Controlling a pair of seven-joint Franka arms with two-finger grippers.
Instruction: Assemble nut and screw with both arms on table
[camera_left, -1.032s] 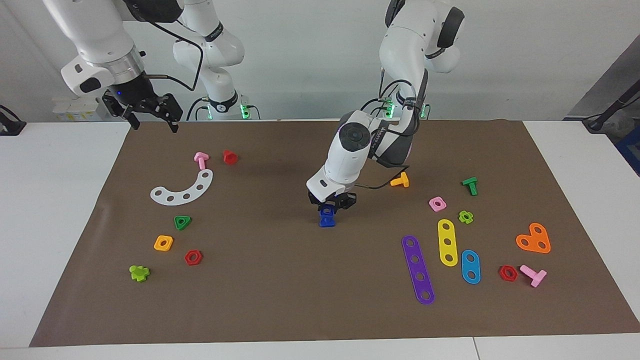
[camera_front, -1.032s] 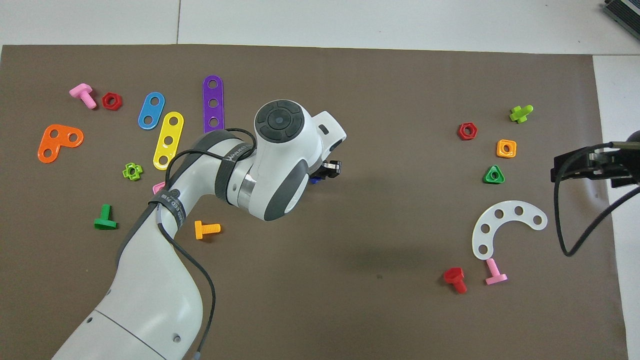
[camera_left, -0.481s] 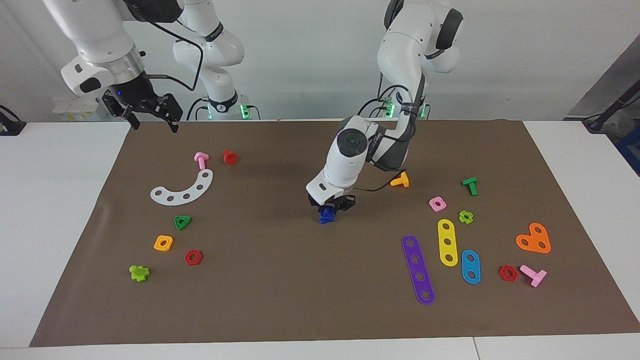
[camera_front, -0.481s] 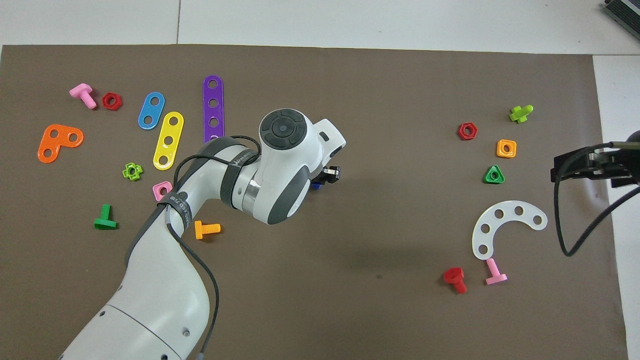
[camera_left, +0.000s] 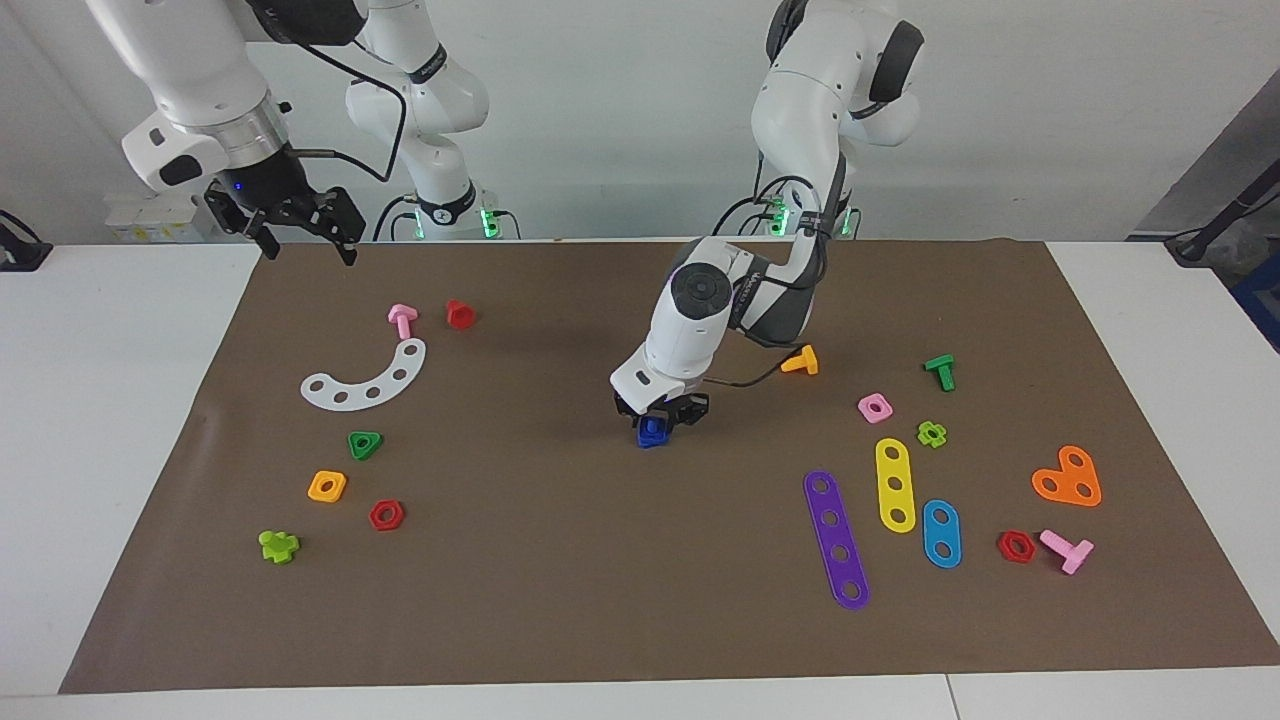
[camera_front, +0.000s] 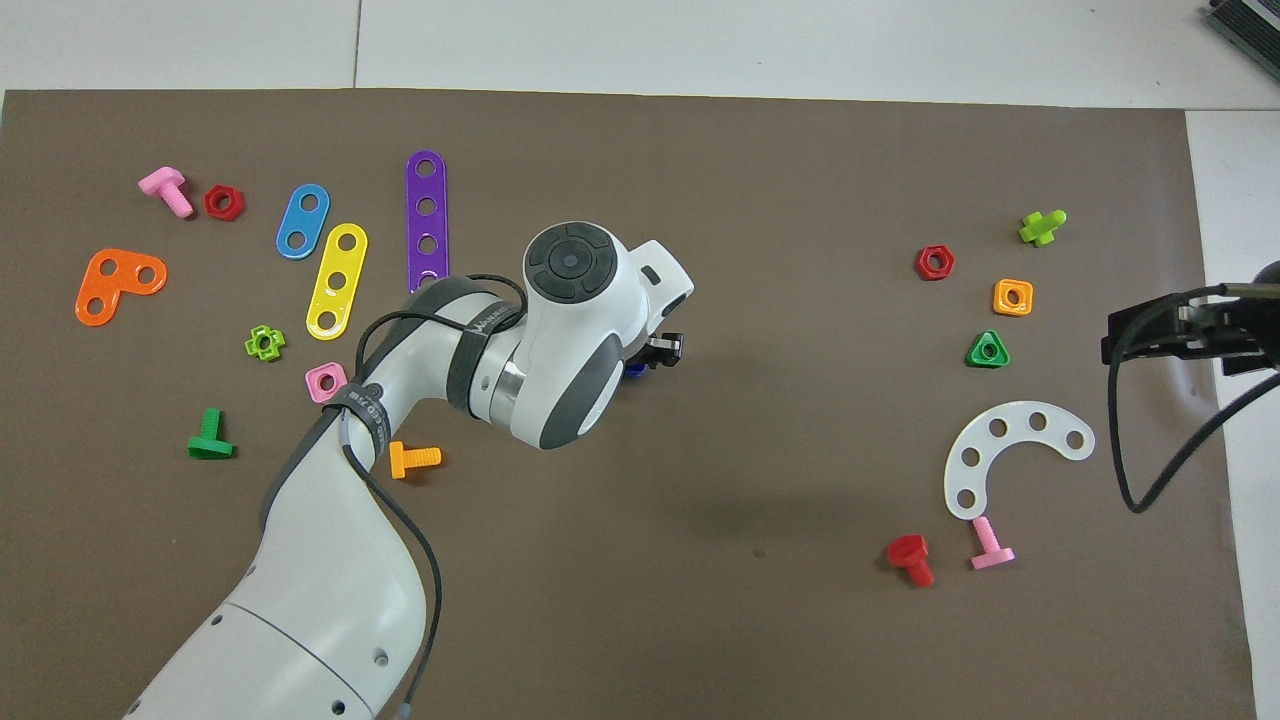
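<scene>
My left gripper (camera_left: 662, 412) is low over the middle of the brown sheet (camera_left: 560, 580) on the table, opening to let go of a small dark-blue piece (camera_left: 652, 433). The piece shows a round hole, so I read it as the nut. I cannot make out the screw apart from it. In the overhead view the left arm's wrist covers the gripper (camera_front: 655, 352), and only a sliver of blue (camera_front: 633, 370) shows. My right gripper (camera_left: 295, 228) hangs open and empty above the sheet's corner at the right arm's end. It also shows in the overhead view (camera_front: 1180, 335). The right arm waits.
Toward the right arm's end lie a white curved strip (camera_left: 365, 378), a green triangular nut (camera_left: 365, 444), an orange square nut (camera_left: 327, 486) and a red hex nut (camera_left: 386, 515). Toward the left arm's end lie an orange bolt (camera_left: 800, 361), a pink square nut (camera_left: 875, 407) and purple (camera_left: 836, 538) and yellow (camera_left: 895, 484) strips.
My left gripper has drawn slightly toward the robots and come down a little, with the blue piece in it. The right arm has not moved.
</scene>
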